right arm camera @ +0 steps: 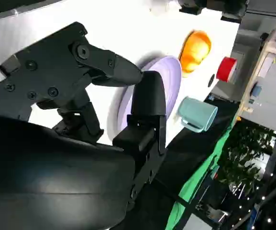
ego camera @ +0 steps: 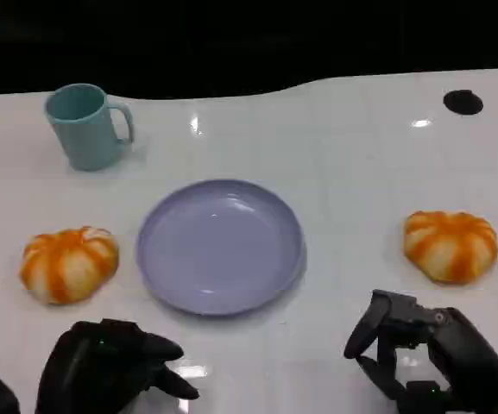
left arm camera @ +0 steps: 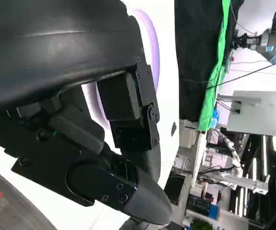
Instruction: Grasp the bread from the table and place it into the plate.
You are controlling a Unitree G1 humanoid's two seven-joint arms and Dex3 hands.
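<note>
White glossy tabletop [ego camera: 335,155] carries everything. Round lavender plate [ego camera: 221,246] sits in the middle, nothing in it. Two orange-and-white striped bread buns: one [ego camera: 67,263] just beside the plate toward my left hand, the other [ego camera: 451,245] well apart from the plate on my right side. Both lie on the tabletop, neither in the plate. Teal ceramic mug [ego camera: 85,125] stands upright at the far left, handle toward the centre. Small black round spot [ego camera: 463,102] near the far right edge.

My left hand [ego camera: 115,366] is at the near edge, below the left bun and not touching it; fingers [ego camera: 158,349] point toward the plate, spread, holding nothing. My right hand [ego camera: 425,349] is near the right bun but apart from it, fingers [ego camera: 365,332] curved and nearly closed, holding nothing.

Left wrist view: my left hand's shell and fingers up close, a sliver of plate rim behind; buns hidden. It adds green cloth [left arm camera: 216,76] and lab clutter past the tabletop. Right wrist view: nearly closed fingers, plate, mug, and the far bun beyond the plate, plus a red cylinder [right arm camera: 227,69] on the tabletop.
</note>
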